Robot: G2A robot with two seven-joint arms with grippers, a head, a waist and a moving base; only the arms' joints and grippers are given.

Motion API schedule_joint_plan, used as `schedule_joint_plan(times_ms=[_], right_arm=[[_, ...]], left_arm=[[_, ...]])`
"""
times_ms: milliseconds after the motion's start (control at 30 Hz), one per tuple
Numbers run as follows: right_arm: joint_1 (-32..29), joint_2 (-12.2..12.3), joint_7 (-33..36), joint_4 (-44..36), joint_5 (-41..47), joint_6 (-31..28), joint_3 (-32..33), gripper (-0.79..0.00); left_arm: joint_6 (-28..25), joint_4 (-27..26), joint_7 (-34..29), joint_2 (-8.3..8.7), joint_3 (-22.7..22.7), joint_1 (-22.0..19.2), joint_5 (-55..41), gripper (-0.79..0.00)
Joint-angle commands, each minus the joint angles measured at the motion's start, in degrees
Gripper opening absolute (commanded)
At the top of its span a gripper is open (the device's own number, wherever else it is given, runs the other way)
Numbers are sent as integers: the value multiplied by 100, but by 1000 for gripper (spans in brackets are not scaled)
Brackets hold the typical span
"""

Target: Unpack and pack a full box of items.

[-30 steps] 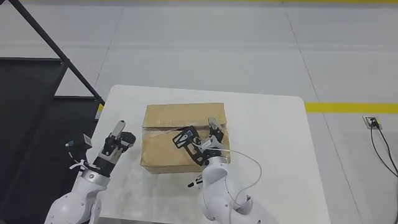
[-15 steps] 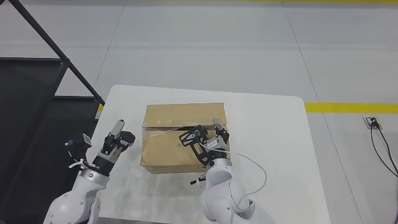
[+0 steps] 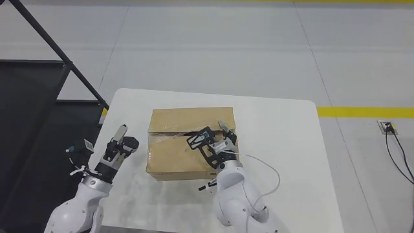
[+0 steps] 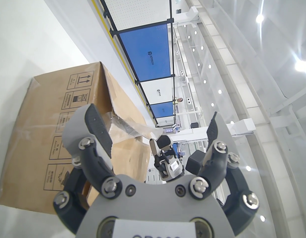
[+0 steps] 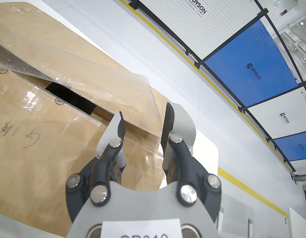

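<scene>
Over the right end of the carton, the right gripper (image 5: 144, 125) hung with its two fingers parted by a moderate gap, gripping nothing firmly as far as the wrist view showed. A loose strip of clear packing tape (image 5: 133, 85) stood up off the cardboard box (image 3: 187, 126) and its free end reached in between those fingers. Whether the tape touched either finger could not be told, since the film was thin and see-through there. Just beyond the fingertips, the tape ran back along the seam of the box top. Beside that seam, the two top flaps had parted enough to leave a narrow dark gap (image 5: 68, 97). Nearer the wrist, pen marks (image 5: 19, 132) were scrawled on the brown flap.

Off the box's left end, the left gripper (image 4: 155, 131) was held above the table, apart from the carton, its fingers spread wide and empty. From its wrist camera, the box's end wall showed a column of printed handling symbols (image 4: 68, 115), with crumpled tape at the upper corner.

The box sat closed apart from that gap, near the middle of the white table (image 3: 284, 136), a little toward the left arm's side. Beyond the table, a yellow line (image 3: 362, 112) crossed the pale floor.
</scene>
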Motion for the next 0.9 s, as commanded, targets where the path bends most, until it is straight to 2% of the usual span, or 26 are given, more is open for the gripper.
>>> schedule_joint_plan(times_ms=[0,133,233,300,467,500,533,567,600,867], right_arm=[[-19,-6,-25,-37,23,-86,55,-496],[-47,-20,-84,-116,129,-283,151,-600],[-55,-28,-124,-153,206,-412,241,-625],[-56,-36,-150,-169,234,-463,285,-668],[-38,-62,-199,-153,258,-527,357,-680],[-31,-69,-193,-147,266,-526,367,-650],[-23,-77,-176,-139,257,-509,379,-585],[-17,-85,-162,-135,238,-493,382,-480],[-14,-92,-154,-136,236,-499,382,-428],[0,-141,-46,-148,233,-599,439,-345]], left_arm=[[0,0,-4,2,-2,3,-3,0],[-9,2,-10,6,0,1,-14,0],[-23,6,-9,9,-1,-2,-13,0],[-36,9,-17,11,1,-3,-22,0],[-34,15,-23,18,-22,-4,-47,0],[-32,18,-25,19,-27,-4,-48,0],[-26,20,-15,20,-31,-4,-55,0],[-27,19,-12,21,-34,-7,-55,0],[-33,23,-11,22,-36,-8,-52,0],[-23,46,-16,30,-31,-46,-59,0]])
